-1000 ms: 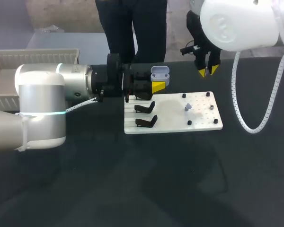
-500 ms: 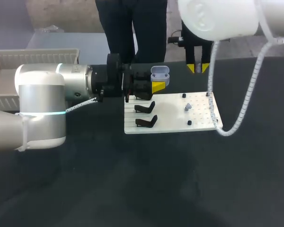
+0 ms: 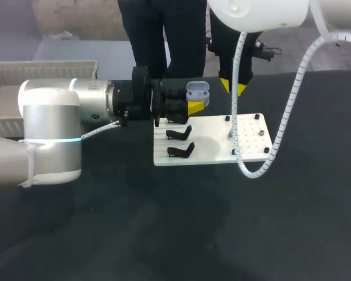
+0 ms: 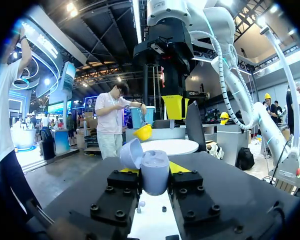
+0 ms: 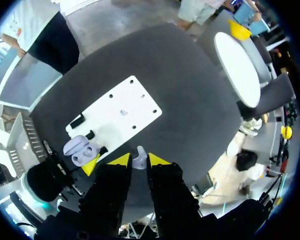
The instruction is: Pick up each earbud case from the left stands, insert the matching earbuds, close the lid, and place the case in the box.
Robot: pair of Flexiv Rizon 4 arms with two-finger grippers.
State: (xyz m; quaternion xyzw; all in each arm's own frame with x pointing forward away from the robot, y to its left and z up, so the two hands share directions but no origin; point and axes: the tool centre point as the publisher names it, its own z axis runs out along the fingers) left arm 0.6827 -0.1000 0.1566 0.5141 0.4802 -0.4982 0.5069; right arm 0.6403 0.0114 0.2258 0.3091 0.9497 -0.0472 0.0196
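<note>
My left gripper [image 3: 196, 106] is shut on a lavender earbud case [image 3: 197, 92] and holds it just above the back left of the white board [image 3: 210, 153]. In the left wrist view the case [image 4: 155, 171] stands between the fingers with its lid [image 4: 130, 152] swung open. My right gripper [image 3: 233, 88] hangs above and to the right of the case, shut on a lavender earbud [image 5: 138, 159] that shows between its yellow tips in the right wrist view. The right gripper [image 4: 174, 106] also shows beyond the case. A second earbud [image 5: 123, 112] lies on the board [image 5: 135, 97].
Two black stands [image 3: 179, 133] [image 3: 181, 151] sit empty on the board's left part, and small black pegs [image 3: 257, 116] dot its right part. The right arm's white cable [image 3: 250, 171] droops over the board. A pale tray [image 3: 41, 73] lies at the far left.
My right arm has swung left and towards the table's far edge, nearer the case, dragging its cable over the board. The left arm and the case have stayed put.
</note>
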